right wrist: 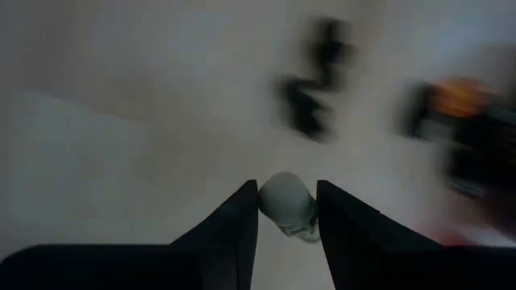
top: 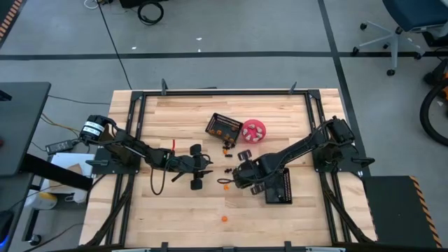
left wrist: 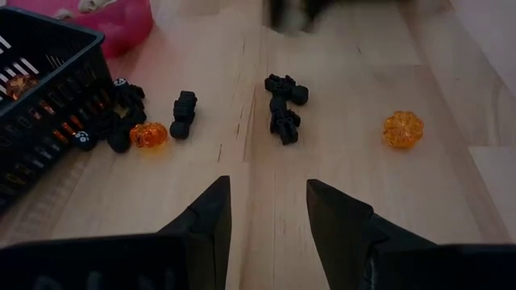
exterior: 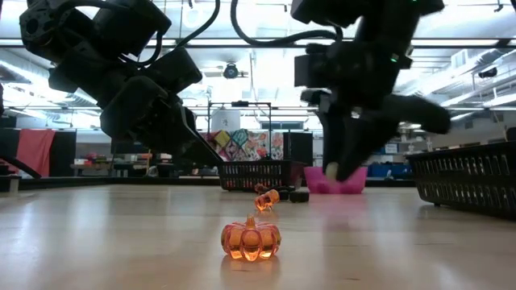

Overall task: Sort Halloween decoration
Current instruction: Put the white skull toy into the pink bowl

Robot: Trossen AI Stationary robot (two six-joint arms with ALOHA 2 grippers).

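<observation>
An orange pumpkin trinket (exterior: 251,239) is seen nearest in the low view's lower middle, with a second orange piece (exterior: 266,199) behind it. Farther back stand a mesh basket (exterior: 262,174) and a pink bowl (exterior: 345,180). A pale skull trinket (right wrist: 289,205) is clamped between the right gripper (right wrist: 287,211) fingers. The left gripper (left wrist: 268,211) is held parted, empty, short of black trinkets (left wrist: 283,107).

Glossy translucent orange pumpkin (exterior: 251,239); pale planked wood table (top: 175,210); black mesh basket (left wrist: 40,97).
</observation>
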